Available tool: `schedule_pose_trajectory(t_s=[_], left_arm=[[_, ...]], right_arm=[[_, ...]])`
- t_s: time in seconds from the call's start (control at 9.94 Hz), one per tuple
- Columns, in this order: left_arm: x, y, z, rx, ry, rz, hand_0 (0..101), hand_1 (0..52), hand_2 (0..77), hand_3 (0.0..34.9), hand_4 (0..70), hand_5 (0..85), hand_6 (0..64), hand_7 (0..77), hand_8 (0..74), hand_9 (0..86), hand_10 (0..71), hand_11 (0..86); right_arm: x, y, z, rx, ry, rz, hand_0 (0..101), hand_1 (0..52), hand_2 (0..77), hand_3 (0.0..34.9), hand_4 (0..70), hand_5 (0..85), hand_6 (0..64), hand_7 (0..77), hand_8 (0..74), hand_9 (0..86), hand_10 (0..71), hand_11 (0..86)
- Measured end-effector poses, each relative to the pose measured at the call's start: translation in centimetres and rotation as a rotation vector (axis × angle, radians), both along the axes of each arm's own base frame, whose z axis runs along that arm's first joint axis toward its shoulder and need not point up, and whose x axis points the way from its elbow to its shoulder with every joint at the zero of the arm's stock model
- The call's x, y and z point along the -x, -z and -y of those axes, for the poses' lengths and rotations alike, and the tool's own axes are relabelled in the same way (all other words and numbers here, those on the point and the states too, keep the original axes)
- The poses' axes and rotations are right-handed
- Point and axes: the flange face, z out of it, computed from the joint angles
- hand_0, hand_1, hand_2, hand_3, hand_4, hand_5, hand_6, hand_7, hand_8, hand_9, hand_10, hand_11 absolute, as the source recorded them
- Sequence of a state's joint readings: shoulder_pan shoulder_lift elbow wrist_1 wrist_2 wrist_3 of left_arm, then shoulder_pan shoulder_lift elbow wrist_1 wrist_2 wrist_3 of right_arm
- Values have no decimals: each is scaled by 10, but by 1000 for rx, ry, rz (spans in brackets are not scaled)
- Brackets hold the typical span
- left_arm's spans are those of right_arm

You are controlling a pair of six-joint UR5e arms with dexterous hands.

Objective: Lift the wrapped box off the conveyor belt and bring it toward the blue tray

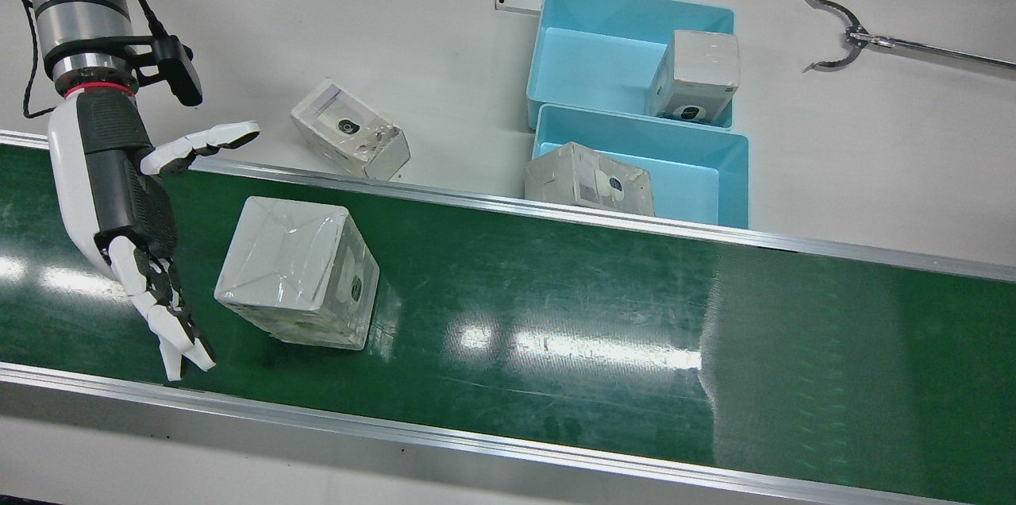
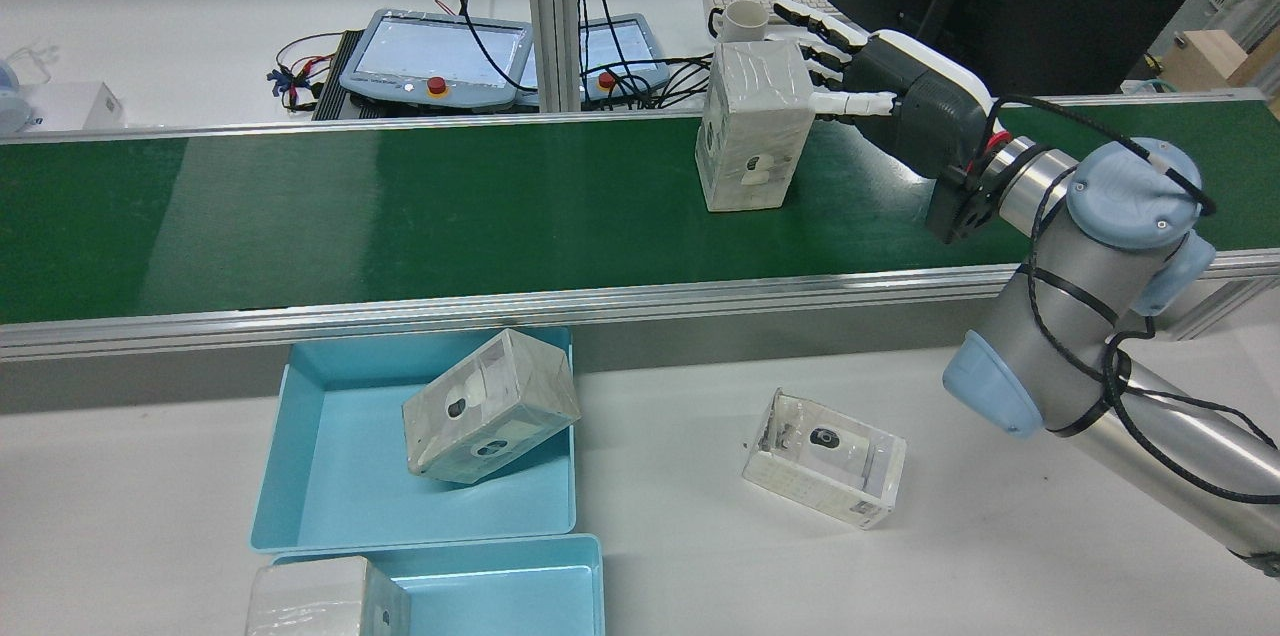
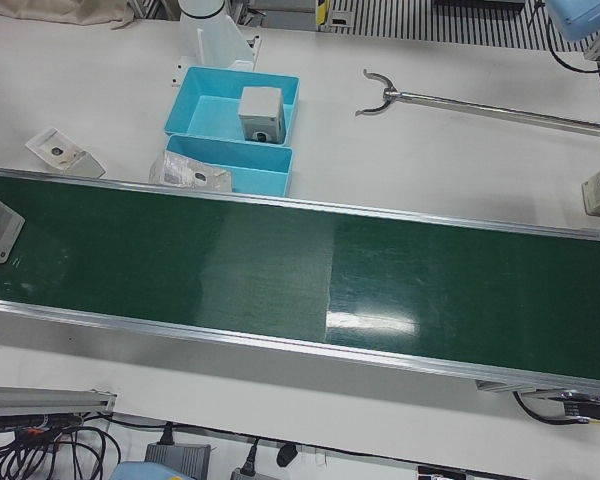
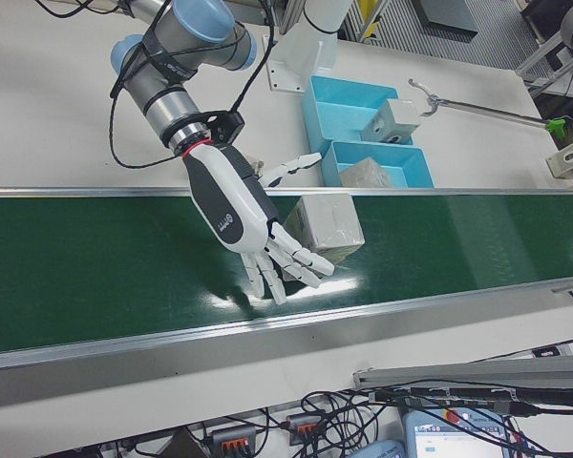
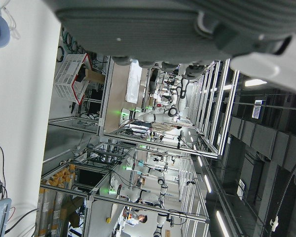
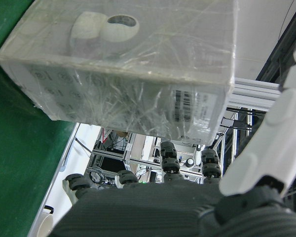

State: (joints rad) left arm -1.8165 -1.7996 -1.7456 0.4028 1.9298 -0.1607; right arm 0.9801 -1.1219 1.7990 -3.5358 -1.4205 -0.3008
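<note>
The wrapped box stands on the green conveyor belt, pale grey under clear film. My right hand is open just beside it, palm toward the box, fingers spread toward the belt's near edge and thumb out over the far rail. I cannot tell whether it touches the box. The rear view shows the box with the hand right beside it. The right hand view shows the box close up. Two blue trays sit beyond the belt. My left hand holds nothing.
One wrapped box leans in the far tray, another leans over the near tray's corner. A clear-wrapped box lies on the white table beside the belt. A metal grabber tool lies on the table beyond the trays.
</note>
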Motion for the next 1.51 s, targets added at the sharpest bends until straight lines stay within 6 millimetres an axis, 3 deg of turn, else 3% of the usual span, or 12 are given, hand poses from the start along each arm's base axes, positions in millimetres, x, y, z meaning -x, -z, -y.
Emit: schedule_pose_trajectory(t_s=[0.3, 0.4, 0.5, 0.6, 0.7, 0.8, 0.91, 1.11, 1.21, 1.31, 1.41, 1.51], left_arm=[[0, 0, 0, 0, 0, 0, 0, 0, 5, 0, 0, 5, 0, 5, 5, 0, 0, 0], [0, 0, 0, 0, 0, 0, 0, 0, 5, 0, 0, 5, 0, 5, 5, 0, 5, 0], [0, 0, 0, 0, 0, 0, 0, 0, 11, 0, 0, 5, 0, 5, 5, 5, 0, 0], [0, 0, 0, 0, 0, 0, 0, 0, 11, 0, 0, 5, 0, 5, 5, 5, 0, 0], [0, 0, 0, 0, 0, 0, 0, 0, 11, 0, 0, 5, 0, 5, 0, 5, 5, 0], [0, 0, 0, 0, 0, 0, 0, 0, 11, 0, 0, 5, 0, 5, 5, 0, 5, 0], [0, 0, 0, 0, 0, 0, 0, 0, 11, 0, 0, 5, 0, 5, 5, 0, 5, 0], [0, 0, 0, 0, 0, 0, 0, 0, 5, 0, 0, 5, 0, 5, 5, 5, 5, 0], [0, 0, 0, 0, 0, 0, 0, 0, 5, 0, 0, 5, 0, 5, 5, 5, 5, 0], [0, 0, 0, 0, 0, 0, 0, 0, 11, 0, 0, 5, 0, 5, 0, 5, 5, 0], [0, 0, 0, 0, 0, 0, 0, 0, 5, 0, 0, 5, 0, 5, 5, 0, 5, 0], [0, 0, 0, 0, 0, 0, 0, 0, 11, 0, 0, 5, 0, 5, 5, 5, 0, 0]], right_arm=[[3, -14, 4, 26, 2, -15, 356, 65, 104, 297, 22, 115, 0, 82, 0, 16, 44, 49], [3, -15, 4, 29, 1, -14, 359, 65, 164, 296, 98, 322, 27, 196, 11, 38, 60, 104], [3, -16, 5, 31, 0, -13, 359, 65, 164, 296, 98, 322, 27, 196, 11, 38, 60, 104], [4, -16, 5, 32, 0, -13, 342, 44, 218, 291, 185, 382, 98, 284, 185, 213, 218, 235], [4, -16, 5, 32, -1, -11, 308, 22, 180, 219, 262, 442, 262, 447, 284, 300, 300, 436], [3, -13, 5, 29, -1, -4, 308, 22, 180, 219, 262, 442, 262, 447, 284, 300, 300, 436], [1, -6, 3, 20, 1, 13, 309, 22, 180, 182, 322, 660, 240, 453, 256, 442, 278, 393], [-7, 23, -6, -25, -12, 67, 310, 22, 180, 141, 289, 714, 213, 387, 218, 376, 245, 349], [-10, 35, -11, -44, -22, 88, 335, 22, 180, 61, 316, 698, 218, 404, 196, 316, 224, 327], [-13, 42, -15, -54, -27, 101, 335, 22, 180, 61, 316, 698, 218, 404, 196, 316, 224, 327], [-14, 44, -17, -59, -26, 105, 337, 22, 185, 7, 316, 698, 213, 409, 196, 327, 229, 327], [-15, 45, -19, -56, -24, 101, 286, 16, 82, 71, 185, 627, 60, 278, 60, 169, 98, 196]])
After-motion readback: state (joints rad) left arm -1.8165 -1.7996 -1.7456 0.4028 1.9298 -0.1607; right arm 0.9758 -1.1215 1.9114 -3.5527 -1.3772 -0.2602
